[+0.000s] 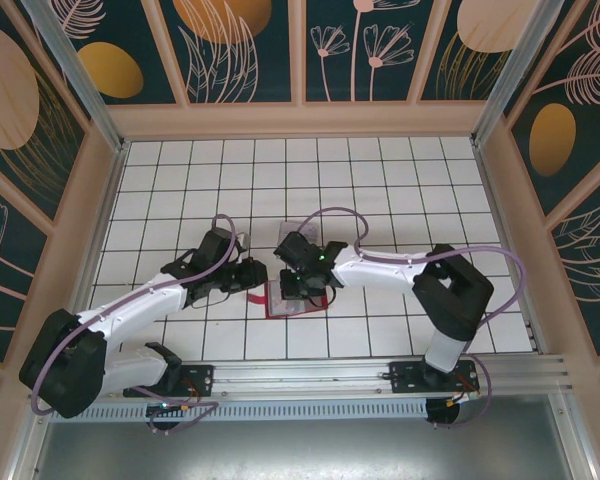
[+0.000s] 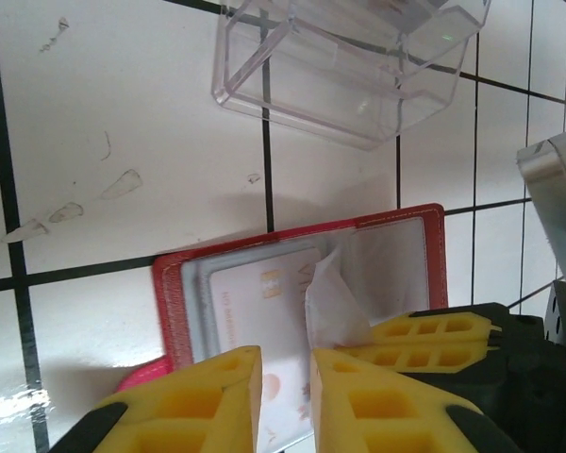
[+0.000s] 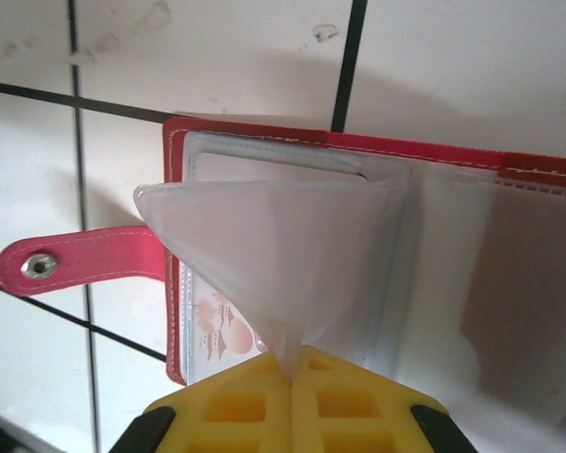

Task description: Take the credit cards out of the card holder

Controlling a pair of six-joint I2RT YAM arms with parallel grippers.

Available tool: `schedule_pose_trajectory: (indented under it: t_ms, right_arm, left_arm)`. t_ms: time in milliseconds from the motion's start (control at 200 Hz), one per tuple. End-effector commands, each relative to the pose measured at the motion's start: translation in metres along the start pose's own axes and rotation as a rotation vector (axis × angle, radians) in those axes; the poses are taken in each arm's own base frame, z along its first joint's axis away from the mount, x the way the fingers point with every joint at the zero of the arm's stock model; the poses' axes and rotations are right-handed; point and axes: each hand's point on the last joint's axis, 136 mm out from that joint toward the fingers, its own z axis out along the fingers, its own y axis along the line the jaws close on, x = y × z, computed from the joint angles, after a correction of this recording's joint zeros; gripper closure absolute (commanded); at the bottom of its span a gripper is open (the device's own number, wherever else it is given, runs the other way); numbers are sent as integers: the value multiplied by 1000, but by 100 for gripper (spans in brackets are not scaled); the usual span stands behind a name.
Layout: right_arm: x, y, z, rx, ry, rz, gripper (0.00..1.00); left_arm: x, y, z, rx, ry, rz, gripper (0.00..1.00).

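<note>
The red card holder (image 1: 274, 303) lies open on the white tiles between the two arms. In the left wrist view a whitish credit card (image 2: 264, 302) sits under a clear sleeve inside the card holder (image 2: 170, 302). My left gripper (image 2: 285, 382) hovers over that card's near edge, its yellow fingers a narrow gap apart with nothing pinched. My right gripper (image 3: 291, 377) is shut on a translucent inner sleeve (image 3: 274, 245) and pulls it up into a peak. Beneath it a printed card (image 3: 215, 332) shows in the card holder (image 3: 255, 132). The red closure tab (image 3: 85, 262) sticks out to the left.
A clear plastic box (image 2: 349, 66) stands on the tiles just beyond the card holder. The right gripper's yellow fingers (image 2: 434, 340) and black body crowd in beside my left fingers. Wooden walls (image 1: 300, 120) ring the tiled floor.
</note>
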Motion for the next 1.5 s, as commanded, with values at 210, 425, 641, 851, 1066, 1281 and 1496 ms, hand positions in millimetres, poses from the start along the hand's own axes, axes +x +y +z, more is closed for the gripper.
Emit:
schedule_pose_trajectory:
  t_ms: [210, 425, 641, 851, 1066, 1281, 1496]
  right_arm:
    - [-7, 16, -11, -220, -31, 107, 92]
    - [-1, 5, -9, -200, -25, 114, 88]
    - [0, -7, -15, -151, -46, 113, 79]
    - [-2, -24, -35, -74, -105, 126, 69]
    - [-13, -47, -66, -14, -207, 167, 67]
    - [-22, -63, -92, -12, -289, 219, 66]
    - [-23, -70, -98, -21, -310, 236, 66]
  left_arm:
    - [22, 7, 14, -3, 71, -13, 82]
    - [33, 5, 31, -3, 122, -7, 83]
    - [36, 3, 42, -12, 156, 13, 83]
    - [36, -8, 48, -1, 182, 34, 83]
    - [36, -31, 57, 21, 205, 79, 82]
    - [56, -46, 80, 23, 274, 116, 82]
    - [69, -63, 100, 38, 322, 142, 81]
